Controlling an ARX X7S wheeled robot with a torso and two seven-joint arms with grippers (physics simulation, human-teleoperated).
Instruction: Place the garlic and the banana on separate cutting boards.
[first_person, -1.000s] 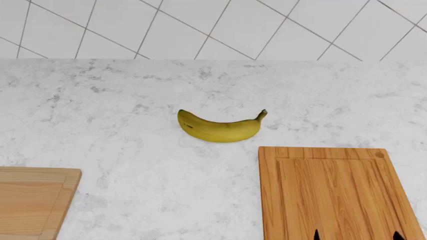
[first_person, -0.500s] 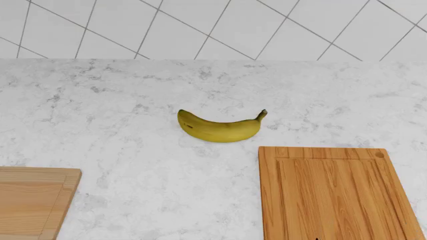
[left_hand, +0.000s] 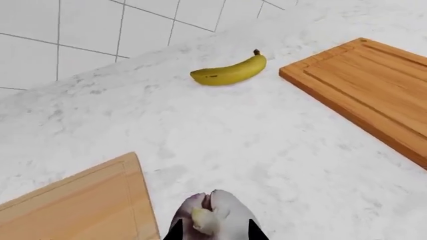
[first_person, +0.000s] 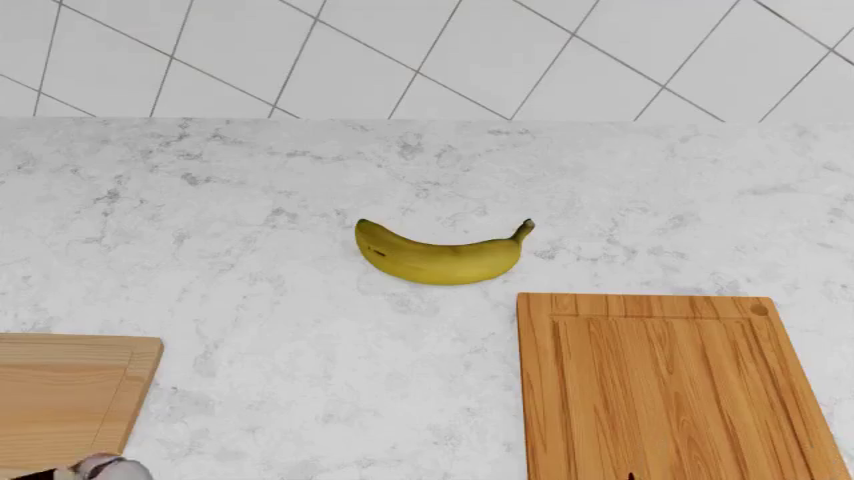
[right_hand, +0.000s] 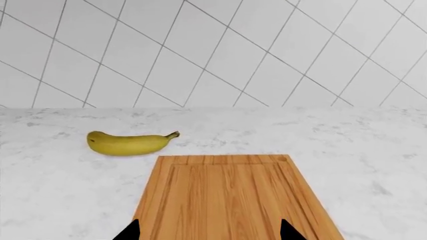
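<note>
1. A white marble counter runs under a tiled wall.
2. The left gripper holds the garlic between narrow jaws, just beside the pale board.
3. The banana lies crosswise on the counter, just beyond the dark board.
4. The right gripper, jaws wide and empty, hovers over that board, nearer the banana.

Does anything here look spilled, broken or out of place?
Nothing stands out. The banana lies whole on the marble counter, both cutting boards sit flat and bare, and the left gripper holds the garlic.
</note>
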